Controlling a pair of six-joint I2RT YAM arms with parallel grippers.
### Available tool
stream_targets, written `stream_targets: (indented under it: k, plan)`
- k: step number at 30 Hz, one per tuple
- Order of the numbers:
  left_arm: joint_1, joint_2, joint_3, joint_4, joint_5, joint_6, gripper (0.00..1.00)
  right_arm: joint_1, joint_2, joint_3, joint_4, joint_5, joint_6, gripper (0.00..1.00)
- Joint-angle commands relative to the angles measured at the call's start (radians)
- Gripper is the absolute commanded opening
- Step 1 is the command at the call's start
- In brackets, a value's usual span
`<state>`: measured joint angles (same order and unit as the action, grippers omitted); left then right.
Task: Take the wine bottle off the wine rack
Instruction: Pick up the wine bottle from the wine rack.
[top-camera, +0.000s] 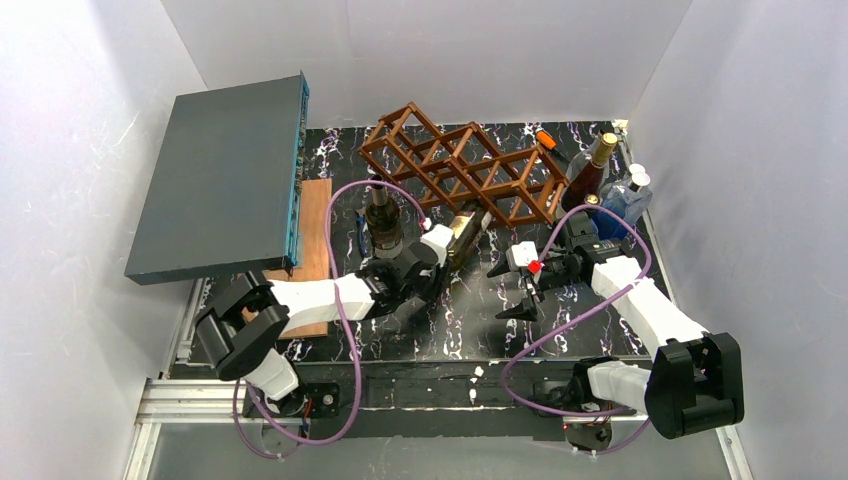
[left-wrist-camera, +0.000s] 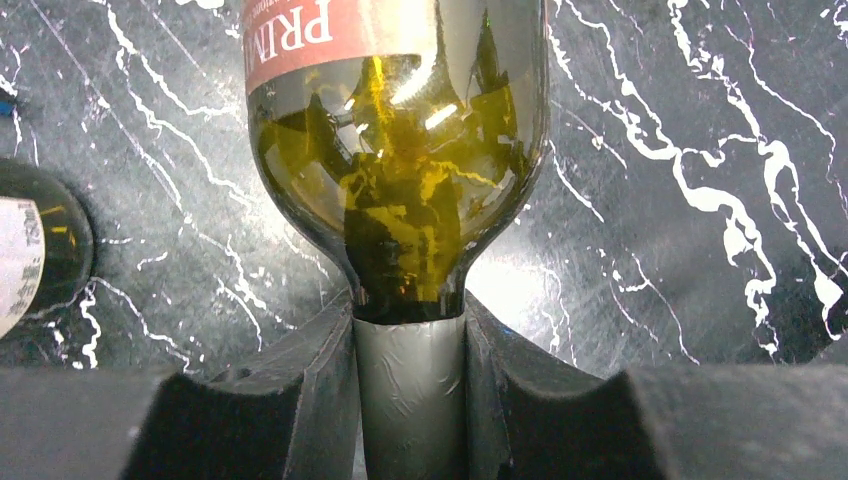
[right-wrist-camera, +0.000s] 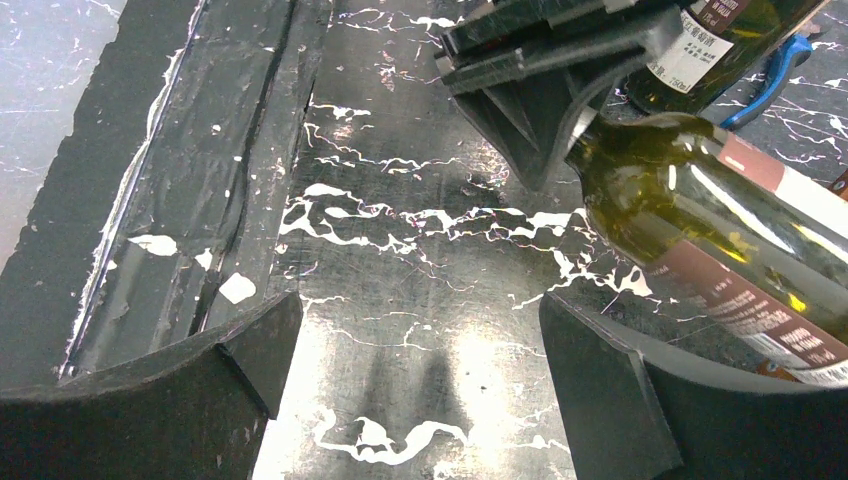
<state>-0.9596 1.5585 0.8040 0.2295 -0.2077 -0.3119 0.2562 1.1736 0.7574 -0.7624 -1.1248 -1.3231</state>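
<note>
A black, white-veined marble-pattern tabletop (top-camera: 400, 330) is seen inside a white-walled enclosure. The left gripper (left-wrist-camera: 410, 335) is clamped on the foil-wrapped neck of a green glass wine bottle with a red label (left-wrist-camera: 400, 150). The neck is gripped just below the shoulder, a hold judged to let the heavy body be drawn out lengthwise. The bottle is stretched between gripper and rack, with its neck pointed towards the arms. Its base end is at the front edge of the brown wooden lattice wine rack (top-camera: 460, 165); whether the base is lodged in a cell or is free of it cannot be told from above.

The right gripper (top-camera: 512, 290) is held with its jaws spread wide and nothing between them. It is placed just beside the bottle's body, a position judged to allow that body to be supported. A second dark bottle (top-camera: 382, 225) is stood upright just beside the left arm, and further bottles (top-camera: 600, 170) are grouped at the rack's right end. A flat grey box (top-camera: 225, 180) is tilted over a wooden board (top-camera: 316, 225) on the left, well apart from the work.
</note>
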Motion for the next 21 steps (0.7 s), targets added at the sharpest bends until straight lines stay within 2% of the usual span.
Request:
stream_targets:
  k: [1, 8, 21]
  plan:
    - [-0.008, -0.15, -0.019, 0.155, -0.021, -0.011, 0.0, -0.004, 0.005, 0.037, -0.022, -0.016, -0.021, 0.98]
    - [-0.01, -0.212, -0.061, 0.122, -0.006, -0.029, 0.0, -0.004, 0.009, 0.037, -0.024, -0.018, -0.024, 0.98]
    - [-0.01, -0.229, -0.127, 0.12, 0.01, -0.105, 0.0, -0.003, 0.009, 0.036, -0.026, -0.016, -0.028, 0.98]
